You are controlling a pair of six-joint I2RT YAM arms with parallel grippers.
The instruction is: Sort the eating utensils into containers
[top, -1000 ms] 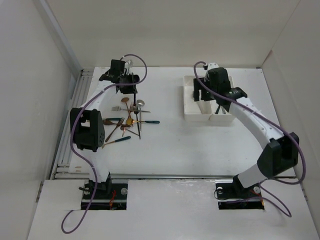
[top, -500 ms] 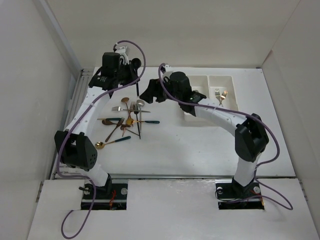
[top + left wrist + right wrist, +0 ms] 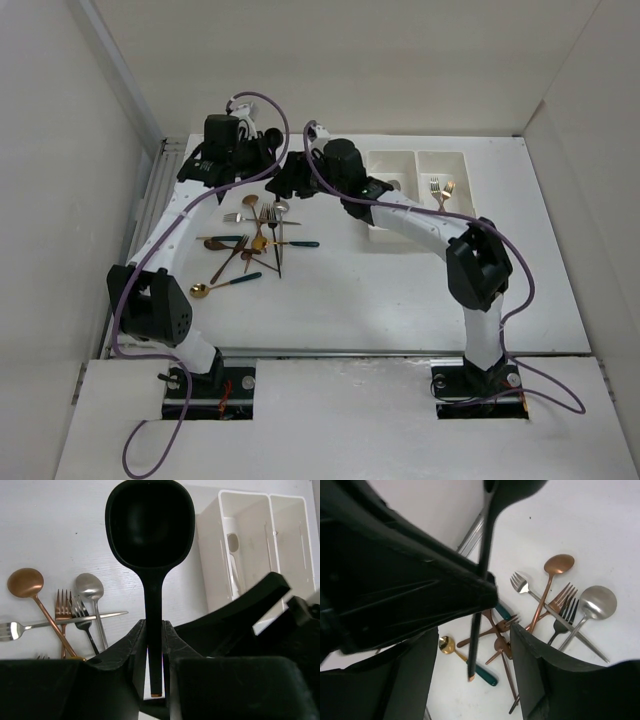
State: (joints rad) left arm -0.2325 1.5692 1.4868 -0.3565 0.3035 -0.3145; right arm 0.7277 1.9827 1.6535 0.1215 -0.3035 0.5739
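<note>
Left wrist view: we are logging the black spoon point(image 3: 150, 525) held clear of the table point(image 3: 50, 530), its handle pinched in the left gripper point(image 3: 152, 635), bowl away from the fingers, off to the left of the containers point(image 3: 220, 540). What are we flagging? (A)

In the right wrist view we are seeing the right gripper point(image 3: 472, 642) standing with jaws apart on either side of the handle's free end, gripping nothing. We are judging this a hand-over being set up. If the left is letting go before the right is clamping, the spoon is dropping onto the pile of utensils point(image 3: 546, 592) below. (B)

Anything further? (A)

The two grippers are working almost touching, so an off-centre closing is risking a knock that twists the spoon loose. We are also noting forks point(image 3: 437, 188) lying in the right compartment; a wrong-bin drop is possible. (B)
</note>
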